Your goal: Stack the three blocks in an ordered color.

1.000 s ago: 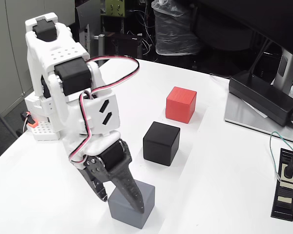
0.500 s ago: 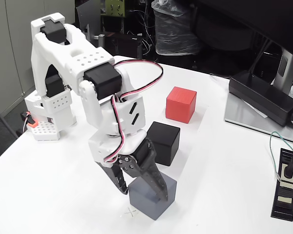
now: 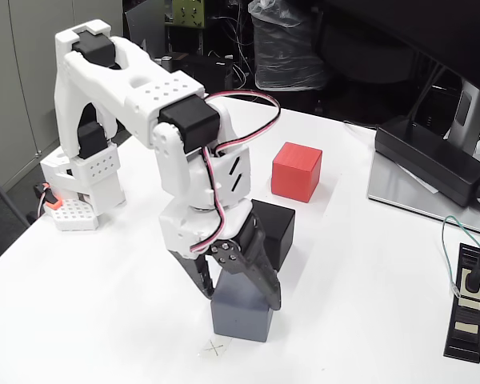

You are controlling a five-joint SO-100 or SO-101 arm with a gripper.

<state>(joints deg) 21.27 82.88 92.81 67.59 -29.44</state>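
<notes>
A: What is the gripper (image 3: 238, 297) doing in the fixed view?

B: Its two fingers are closed narrowly around the gray block (image 3: 242, 314), one on the block's left face and one on its right front edge. The block looks clamped between them, with its base on or just off the white table (image 3: 104, 320); which of the two cannot be told from this angle.

A: And the other two blocks?

B: The black block (image 3: 276, 232) sits just behind the gripper, partly hidden by the wrist. The red block (image 3: 296, 171) is farther behind and a little to the right, well apart from the fingers. Neither carries anything on top.

A: So how should the arm handle this step?

B: It probably wants a straight lift first, high enough that the gray block's underside passes over the top of the black one, since that neighbour is so close behind. Swinging sideways too early risks knocking it. The grip seems to bite near the upper part of the block, so a slow rise would help keep it from twisting between the fingers.

A: Anything else nearby worth watching?

B: A small cross mark (image 3: 215, 348) is on the table just in front of the gripper. The power adapter (image 3: 432, 160) lies far off to the right.
</notes>
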